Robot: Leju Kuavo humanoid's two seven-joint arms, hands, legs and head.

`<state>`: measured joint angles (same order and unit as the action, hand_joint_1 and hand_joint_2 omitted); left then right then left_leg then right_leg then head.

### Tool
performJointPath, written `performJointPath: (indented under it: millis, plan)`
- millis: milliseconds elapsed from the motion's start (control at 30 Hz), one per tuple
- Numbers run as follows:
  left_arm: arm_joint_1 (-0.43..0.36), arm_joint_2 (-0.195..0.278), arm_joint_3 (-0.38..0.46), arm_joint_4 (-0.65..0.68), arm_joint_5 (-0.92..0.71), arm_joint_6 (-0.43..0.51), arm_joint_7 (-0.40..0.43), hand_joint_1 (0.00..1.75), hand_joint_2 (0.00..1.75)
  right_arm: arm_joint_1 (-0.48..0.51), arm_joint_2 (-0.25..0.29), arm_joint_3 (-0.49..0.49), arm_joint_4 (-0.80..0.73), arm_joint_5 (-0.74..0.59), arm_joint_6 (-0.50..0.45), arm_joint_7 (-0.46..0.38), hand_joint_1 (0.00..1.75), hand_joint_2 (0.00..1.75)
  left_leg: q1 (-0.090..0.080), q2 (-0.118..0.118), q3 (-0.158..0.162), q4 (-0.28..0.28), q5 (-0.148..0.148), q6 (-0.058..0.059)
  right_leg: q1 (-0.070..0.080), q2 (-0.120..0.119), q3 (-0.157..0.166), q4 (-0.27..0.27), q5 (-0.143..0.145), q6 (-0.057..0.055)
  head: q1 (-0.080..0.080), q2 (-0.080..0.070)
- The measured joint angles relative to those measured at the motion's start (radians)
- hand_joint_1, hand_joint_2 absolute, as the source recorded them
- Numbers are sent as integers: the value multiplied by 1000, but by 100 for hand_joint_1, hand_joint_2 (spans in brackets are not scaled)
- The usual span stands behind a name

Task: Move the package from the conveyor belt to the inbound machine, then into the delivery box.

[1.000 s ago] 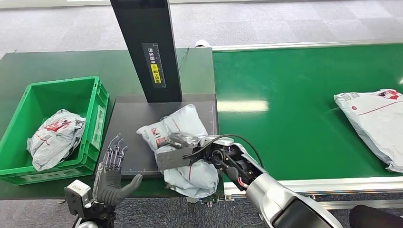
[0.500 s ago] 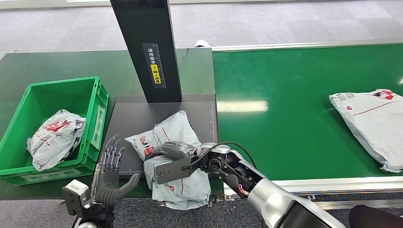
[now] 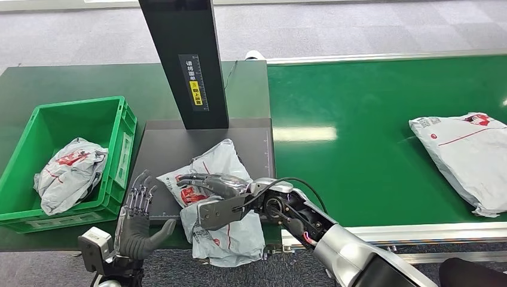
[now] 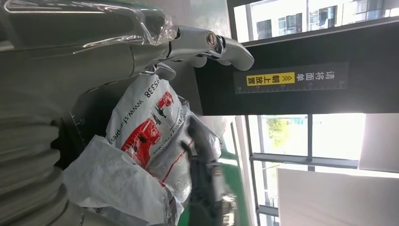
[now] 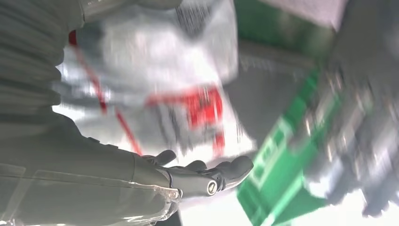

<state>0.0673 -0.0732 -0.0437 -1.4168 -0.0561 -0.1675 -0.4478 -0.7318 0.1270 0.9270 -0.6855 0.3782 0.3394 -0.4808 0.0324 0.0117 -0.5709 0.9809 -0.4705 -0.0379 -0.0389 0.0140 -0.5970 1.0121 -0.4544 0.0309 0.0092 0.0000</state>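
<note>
- Head view: the right hand point(image 3: 210, 190) grasps a crumpled grey plastic mailer package with red print point(image 3: 222, 221), at the near edge of the black scanner platform point(image 3: 164, 156), partly overhanging it.
- The left hand point(image 3: 139, 220) hovers beside the package, released, fingers spread.
- A green plastic crate point(image 3: 117, 128) holds another grey mailer point(image 3: 67, 172).

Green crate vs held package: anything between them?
Head view: the open left hand and bare dark scanner platform lie between the green crate and the package.
</note>
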Motion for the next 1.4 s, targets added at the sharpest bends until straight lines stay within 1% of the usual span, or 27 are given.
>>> performJointPath:
  millis: [67, 167, 233, 333, 500, 567, 667, 733, 900, 967, 1067, 1133, 1200, 1233, 1300, 1400]
  plan:
    - [0, 0, 0, 0, 1, 2, -1, 0, 175, 1, -3, -31, -11, -38, -55, 5, 0, 175, 0, 0, 0, 0, 0, 0, 0, 0, 0, 0, 0, 0, 0, 0]
    - [0, 0, 0, 0, 2, 3, -2, 0, 175, 4, -8, -92, -30, -68, -124, 36, 0, 175, 0, 0, 0, 0, 0, 0, 0, 0, 0, 0, 0, 0, 0, 0]
    - [0, 1, 0, 0, 3, 3, -3, 0, 175, 9, -11, -130, -41, -74, -152, 55, 0, 175, 0, 0, 0, 0, 0, 0, 0, 0, 0, 0, 0, 0, 0, 0]
    - [0, 2, 0, 0, 3, 3, -4, 0, 175, 16, -13, -175, -50, -90, -163, 68, 0, 175, 0, 0, 0, 0, 0, 0, 0, 0, 0, 0, 0, 0, 0, 0]
    - [0, 2, 0, 0, 2, 3, -6, 0, 175, 18, -16, -222, -51, -129, -129, 64, 0, 175, 0, 0, 0, 0, 0, 0, 0, 0, 0, 0, 0, 0, 0, 0]
    - [0, 2, 0, 1, 2, 3, -9, 0, 175, 18, -17, -245, -50, -197, -74, 55, 0, 175, 0, 0, 0, 0, 0, 0, 0, 0, 0, 0, 0, 0, 0, 0]
    - [0, 2, -1, 4, 3, 4, -18, 0, 175, 17, -17, -301, -41, -342, 22, 52, 0, 175, 0, -1, 0, 0, 0, 0, 0, 0, 0, 0, 0, 0, 0, 0]
    - [1, 3, 0, 5, 4, 5, -20, 0, 175, 17, -17, -337, -33, -388, 30, 52, 0, 175, 0, 0, 0, 0, 0, 0, 0, 0, 0, 0, 0, 0, 0, 0]
    - [3, 3, 0, 5, 4, 6, -22, 0, 175, 17, -18, -380, -20, -398, 12, 50, 0, 175, 0, 0, 0, 0, 0, 0, 0, 0, 0, 0, 0, 0, 0, 0]
    - [5, 3, 0, 5, 5, 7, -23, 0, 175, 18, -17, -388, -18, -396, -27, 41, 0, 175, 0, 0, 0, 0, 0, 0, 0, 0, 0, 0, 0, 0, 0, 0]
    - [15, 3, -4, 0, -24, 16, -38, 0, 175, 22, -16, -403, -28, -394, -139, 27, 0, 175, 0, 0, 0, 0, 0, 0, 0, 0, 0, 0, 0, 0, 0, 0]
    - [23, 6, -20, -13, -88, 16, -65, 0, 175, 30, -17, -414, -46, -402, -198, 29, 0, 175, 0, 0, 0, 0, 0, 0, 0, 0, 0, 0, 0, 0, 0, 0]
    - [31, 11, -51, -32, -163, 12, -89, 0, 175, 36, -18, -421, -66, -412, -233, 34, 0, 175, 0, 0, -1, 0, 0, 0, 0, 0, 0, 0, 0, 0, 0, 0]
    - [34, 12, -70, -41, -206, 22, -94, 0, 175, 39, -19, -424, -77, -417, -249, 36, 0, 175, 0, 0, -1, 0, 0, 0, 0, 0, 0, 0, 0, 0, 0, 0]
    - [37, 15, -112, -57, -310, 69, -93, 0, 175, 46, -21, -431, -100, -428, -273, 39, 0, 175, 0, 0, -1, 0, 0, 0, 0, 0, 0, 0, 0, 0, 0, 0]
    - [37, 21, -172, -66, -442, 139, -90, 0, 175, 59, -24, -435, -133, -439, -287, 39, 0, 175, 0, 0, 0, 0, 0, 0, 0, 0, 0, 0, 0, 0, 0, 0]
